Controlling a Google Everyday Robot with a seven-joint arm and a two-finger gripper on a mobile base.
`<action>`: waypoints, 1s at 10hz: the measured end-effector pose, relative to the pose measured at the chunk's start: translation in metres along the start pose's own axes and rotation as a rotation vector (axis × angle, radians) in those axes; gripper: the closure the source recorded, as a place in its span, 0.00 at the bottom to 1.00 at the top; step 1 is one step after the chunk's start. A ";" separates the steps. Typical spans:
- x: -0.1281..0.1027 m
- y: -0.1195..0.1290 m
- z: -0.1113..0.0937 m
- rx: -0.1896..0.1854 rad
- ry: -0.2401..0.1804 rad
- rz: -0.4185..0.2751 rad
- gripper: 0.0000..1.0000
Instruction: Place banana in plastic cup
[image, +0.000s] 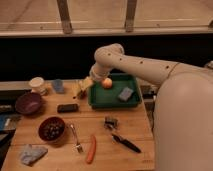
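Bkgd notes. We log a light wood counter (60, 161), plank-built, seams running L–R, filling the lower frame. Behind it is a wide dark band (40, 57); no detail readable there. Above that, a pale horiz. ledge (75, 32) spans the full width. Over the ledge are glass panes (95, 11), split by a left upright (64, 15) and a right upright (129, 14), both grey. Light is dim and warm-toned. Claw (84, 86) hangs over the counter's rear edge, left of ctr.
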 end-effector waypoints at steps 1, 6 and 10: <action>-0.005 0.004 0.001 -0.011 -0.002 -0.009 0.20; 0.000 -0.002 0.003 0.014 0.015 0.007 0.20; -0.018 0.007 0.039 0.027 0.074 -0.039 0.20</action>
